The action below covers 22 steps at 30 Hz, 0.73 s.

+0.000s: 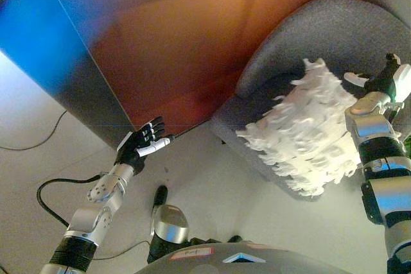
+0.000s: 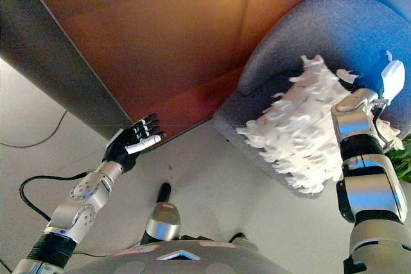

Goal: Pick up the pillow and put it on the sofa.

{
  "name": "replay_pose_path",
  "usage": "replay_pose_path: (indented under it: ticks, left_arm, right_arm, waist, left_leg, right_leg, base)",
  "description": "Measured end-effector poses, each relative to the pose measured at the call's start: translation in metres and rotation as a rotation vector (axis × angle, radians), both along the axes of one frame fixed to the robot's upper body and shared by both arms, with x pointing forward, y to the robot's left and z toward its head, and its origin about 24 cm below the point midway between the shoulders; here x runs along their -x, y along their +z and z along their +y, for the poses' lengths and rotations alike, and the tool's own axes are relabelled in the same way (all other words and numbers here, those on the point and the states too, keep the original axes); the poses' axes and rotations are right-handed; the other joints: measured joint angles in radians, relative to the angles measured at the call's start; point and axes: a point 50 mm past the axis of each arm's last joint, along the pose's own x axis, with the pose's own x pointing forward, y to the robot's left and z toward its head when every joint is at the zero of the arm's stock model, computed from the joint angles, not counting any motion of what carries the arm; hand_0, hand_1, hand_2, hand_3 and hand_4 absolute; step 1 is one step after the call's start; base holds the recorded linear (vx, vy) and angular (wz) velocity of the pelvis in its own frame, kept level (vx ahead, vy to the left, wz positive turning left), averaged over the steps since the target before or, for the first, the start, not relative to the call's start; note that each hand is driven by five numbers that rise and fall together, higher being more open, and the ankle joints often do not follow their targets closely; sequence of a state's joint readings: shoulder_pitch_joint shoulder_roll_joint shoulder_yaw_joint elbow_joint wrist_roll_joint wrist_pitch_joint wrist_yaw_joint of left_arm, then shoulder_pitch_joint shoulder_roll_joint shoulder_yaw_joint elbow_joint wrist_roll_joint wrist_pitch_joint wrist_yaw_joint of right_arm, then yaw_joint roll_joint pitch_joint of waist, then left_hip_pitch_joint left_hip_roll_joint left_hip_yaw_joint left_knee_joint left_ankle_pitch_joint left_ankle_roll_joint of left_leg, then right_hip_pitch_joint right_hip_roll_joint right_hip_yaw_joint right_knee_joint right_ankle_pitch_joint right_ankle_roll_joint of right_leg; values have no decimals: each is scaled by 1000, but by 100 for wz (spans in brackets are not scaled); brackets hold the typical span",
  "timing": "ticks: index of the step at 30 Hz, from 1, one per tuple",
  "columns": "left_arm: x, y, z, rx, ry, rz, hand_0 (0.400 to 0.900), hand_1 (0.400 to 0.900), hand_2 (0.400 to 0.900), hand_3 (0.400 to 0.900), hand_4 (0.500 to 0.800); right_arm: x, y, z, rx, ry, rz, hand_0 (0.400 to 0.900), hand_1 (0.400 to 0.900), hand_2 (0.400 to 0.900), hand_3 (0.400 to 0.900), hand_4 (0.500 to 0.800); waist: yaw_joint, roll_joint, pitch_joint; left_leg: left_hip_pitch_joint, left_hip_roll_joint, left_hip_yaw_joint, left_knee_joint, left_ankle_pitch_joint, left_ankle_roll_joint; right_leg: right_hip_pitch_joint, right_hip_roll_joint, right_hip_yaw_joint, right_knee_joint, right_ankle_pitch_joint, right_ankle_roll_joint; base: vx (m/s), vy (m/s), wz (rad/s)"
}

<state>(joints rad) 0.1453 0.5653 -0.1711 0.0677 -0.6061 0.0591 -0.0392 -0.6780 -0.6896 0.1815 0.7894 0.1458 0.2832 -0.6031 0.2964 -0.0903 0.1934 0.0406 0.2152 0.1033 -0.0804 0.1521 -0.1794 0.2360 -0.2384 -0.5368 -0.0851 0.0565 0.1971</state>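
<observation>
Nearest the robot, the left hand [image 1: 140, 143] hangs over the bare floor [image 1: 212, 184], well to the left of the sofa [image 1: 334, 36] and clear of it, its fingers spread and relaxed with nothing in them. It plays no part at this moment.

Farther out, the white shaggy pillow [image 1: 305, 129] already lies on the sofa, tilted across the seat with its lower edge overhanging the front lip and its upper corner leaning toward the curved backrest. The right hand [image 1: 383, 83] sits at the pillow's right edge, beside the sofa's back; its dark fingers reach past the pillow's fringe, and they are spread open beside it, not pinching the fabric.

The step in hand looks like the placing itself, close to done. The next move probably calls for drawing the right arm back without dragging the fringe along. Because the pillow overhangs the seat front, a nudge deeper toward the backrest would likely make it sit safer.

Beyond the sofa stands a brown panel wall [image 1: 173, 36], close to its left side; it does not block the right arm's retreat.
</observation>
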Motion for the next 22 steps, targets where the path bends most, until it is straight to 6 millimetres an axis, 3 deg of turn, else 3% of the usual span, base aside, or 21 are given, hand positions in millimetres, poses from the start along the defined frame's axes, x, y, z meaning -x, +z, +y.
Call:
replay_pose_path:
  ticks: [4, 6, 8, 11, 12, 22]
  left_arm:
    - [-1, 0, -2, -5, 5, -1, 900, 900, 900, 900, 800]
    - [-3, -1, -7, -1, 3, 1, 900, 900, 900, 900, 800]
    - [-4, -2, -12, 15, 0, -2, 900, 900, 900, 900, 800]
    - [-5, -4, -23, 49, -18, -7, 900, 900, 900, 900, 800]
    - [-4, -6, -27, 52, -27, -6, 900, 900, 900, 900, 800]
    - [1, -21, -40, 110, -7, 26, 900, 900, 900, 900, 800]
  right_arm:
    - [-4, 7, 22, -29, 93, -133, 900, 900, 900, 900, 800]
    - [1, 1, 39, -62, 143, -205, 900, 900, 900, 900, 800]
    - [12, -14, 59, -121, 209, -247, 900, 900, 900, 900, 800]
    - [35, -46, 72, -204, 243, -215, 900, 900, 900, 900, 800]
    - [52, -60, 77, -242, 261, -205, 900, 900, 900, 900, 800]
    - [124, -126, 80, -426, 337, 63, 900, 900, 900, 900, 800]
  waist:
    - [-49, 2, 0]
    - [-73, 5, -1]
    - [-108, 8, -3]
    - [-164, 21, -15]
    - [-182, 34, -24]
    - [-343, 86, -93]
  left_leg:
    - [20, -7, 27, 0, -3, 5]
    - [38, -8, 51, 0, -7, 10]
    - [49, -8, 69, 0, -10, 12]
    - [54, -8, 94, 0, -12, 16]
    - [55, -8, 111, -1, -14, 16]
    - [83, -8, 211, -12, -35, 18]
  right_leg:
    - [1, -13, 24, 1, 7, 2]
    - [-3, -18, 50, 6, 10, 2]
    - [-4, -21, 68, 7, 12, 2]
    - [-28, -25, 101, 17, 16, 1]
    - [-39, -29, 118, 22, 16, 2]
    - [-92, -36, 215, 21, 30, 6]
  base:
    - [-129, 77, -27]
    - [-138, 56, -27]
    - [-126, 46, -26]
    - [-141, 48, -32]
    - [-123, 54, -30]
    - [-98, 62, -19]
